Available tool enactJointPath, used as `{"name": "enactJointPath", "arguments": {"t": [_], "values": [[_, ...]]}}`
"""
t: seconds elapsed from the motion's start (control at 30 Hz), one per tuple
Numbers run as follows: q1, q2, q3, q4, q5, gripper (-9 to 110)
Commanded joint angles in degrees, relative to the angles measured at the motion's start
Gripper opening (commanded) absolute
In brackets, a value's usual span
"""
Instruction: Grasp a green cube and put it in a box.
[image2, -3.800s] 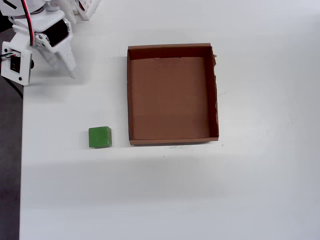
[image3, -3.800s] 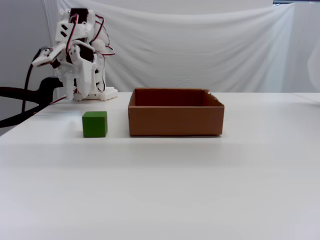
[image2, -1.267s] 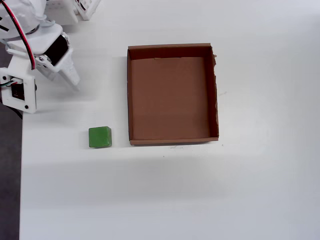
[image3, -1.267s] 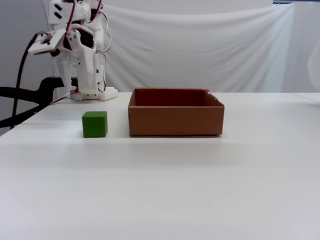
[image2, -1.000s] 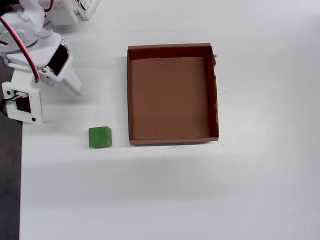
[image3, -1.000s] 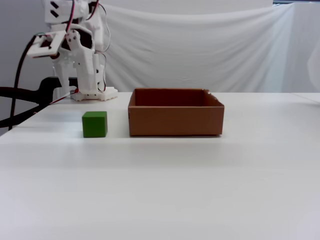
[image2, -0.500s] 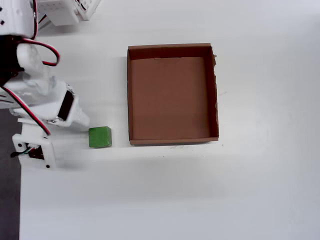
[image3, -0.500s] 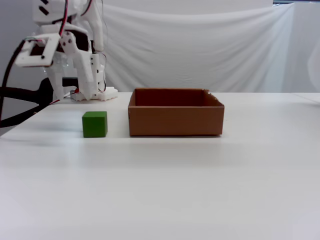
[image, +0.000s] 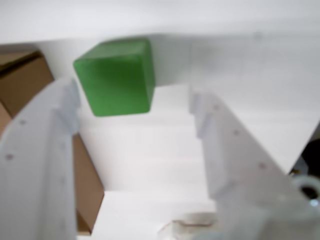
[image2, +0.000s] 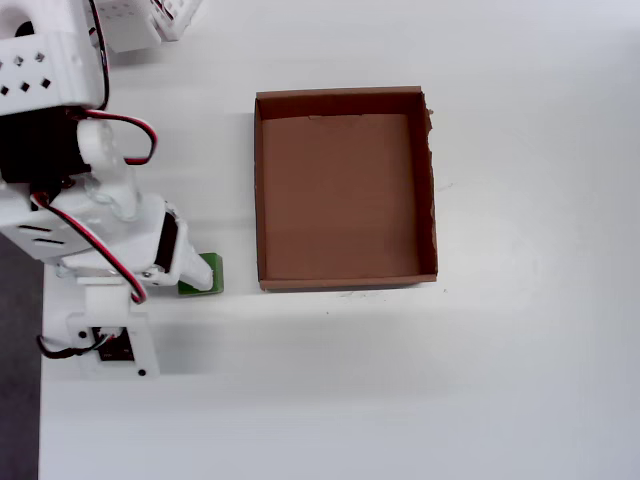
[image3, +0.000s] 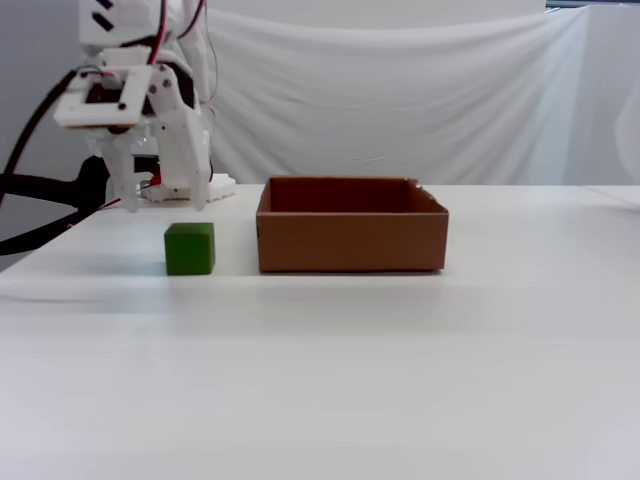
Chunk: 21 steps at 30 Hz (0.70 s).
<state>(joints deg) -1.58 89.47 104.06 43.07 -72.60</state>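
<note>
hovering open tool (image3: 158, 205) above green cube (image3: 189, 248) — squat, flat-topped

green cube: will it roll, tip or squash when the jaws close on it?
The green cube sits flat on the table on a square face, so it probably won't roll or tip. Its crisp, slightly rounded edges in the wrist view suggest it's rigid. Its faces look smooth, so an off-centre pinch might slip or twist it.

Green cube (image: 116, 76), brown box (image2: 344, 190), white claw (image: 135, 112)
</note>
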Motion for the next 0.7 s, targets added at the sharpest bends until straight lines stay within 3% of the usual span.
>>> {"name": "enactJointPath", "arguments": {"t": [0.0,0.67], "values": [[-0.70,-0.62,-3.96,-0.35,-1.32,26],[-4.39,-8.35,-7.29,-1.14,-1.49,26]]}}
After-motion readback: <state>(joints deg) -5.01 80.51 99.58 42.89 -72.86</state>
